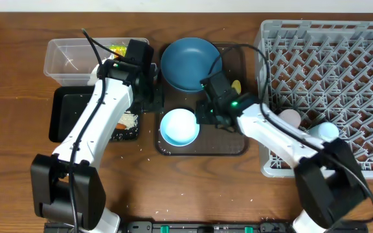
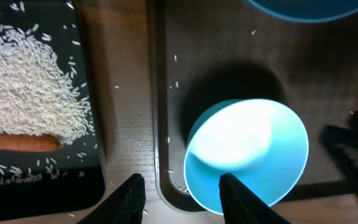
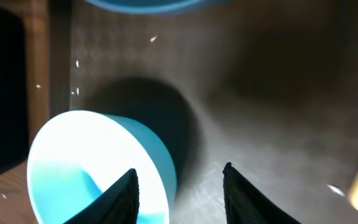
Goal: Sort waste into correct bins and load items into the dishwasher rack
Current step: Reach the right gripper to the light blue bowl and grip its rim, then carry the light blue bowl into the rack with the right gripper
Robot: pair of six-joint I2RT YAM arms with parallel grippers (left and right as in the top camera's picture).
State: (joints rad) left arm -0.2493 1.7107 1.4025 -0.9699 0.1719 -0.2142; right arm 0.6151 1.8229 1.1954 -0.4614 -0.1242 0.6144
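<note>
Left of the bowl [image 1: 179, 126], the tub [image 1: 70, 61] holds the wrapper [image 1: 117, 49], and the black tray [image 1: 62, 111] holds rice [image 2: 23, 87] and a carrot stick [image 2: 17, 143]. The left hand [image 2: 182, 180] hovers high, behind and left of the bowl, and the right hand [image 3: 179, 169] straddles its right rim, both spread and empty. The plate [image 1: 190, 63] lies behind the bowl. To the right are the spoon [image 1: 236, 85] and the rack [image 1: 329, 65], which holds the pink cup [image 1: 290, 118] and blue cup [image 1: 327, 131].
</note>
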